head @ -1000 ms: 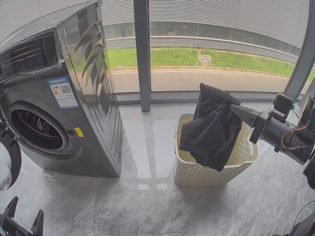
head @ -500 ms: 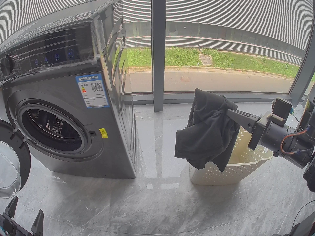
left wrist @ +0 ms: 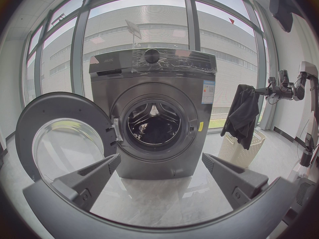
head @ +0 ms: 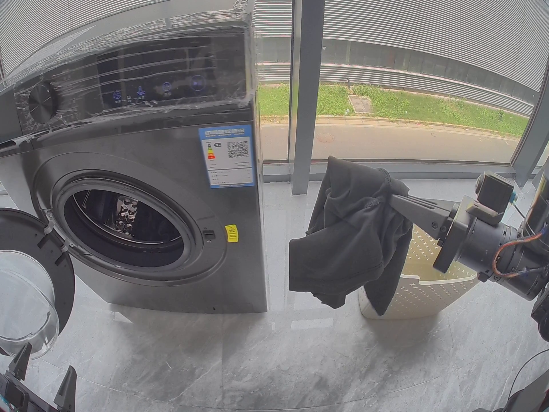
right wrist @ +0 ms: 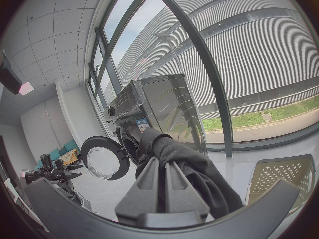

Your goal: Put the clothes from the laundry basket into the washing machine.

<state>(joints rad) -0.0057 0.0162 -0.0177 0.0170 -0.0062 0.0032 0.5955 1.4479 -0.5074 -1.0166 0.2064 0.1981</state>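
A dark grey garment (head: 350, 233) hangs in the air, pinched at its top by my right gripper (head: 397, 200), which is shut on it. The cloth (right wrist: 186, 163) drapes over the closed fingers (right wrist: 166, 183) in the right wrist view. It hangs to the left of the cream laundry basket (head: 426, 284), between the basket and the grey washing machine (head: 148, 161). The machine's round door (head: 31, 293) is swung open and the drum (left wrist: 153, 125) looks dark and bare. My left gripper (left wrist: 159, 180) is open, held well above the floor, facing the machine's opening.
Glossy grey tiled floor (head: 286, 361) lies open in front of the machine and basket. A window wall with a dark pillar (head: 306, 81) stands behind them. The open door juts out to the machine's left.
The head camera has turned, so the machine and basket appear further right. My right gripper has carried the garment out from over the basket toward the machine.
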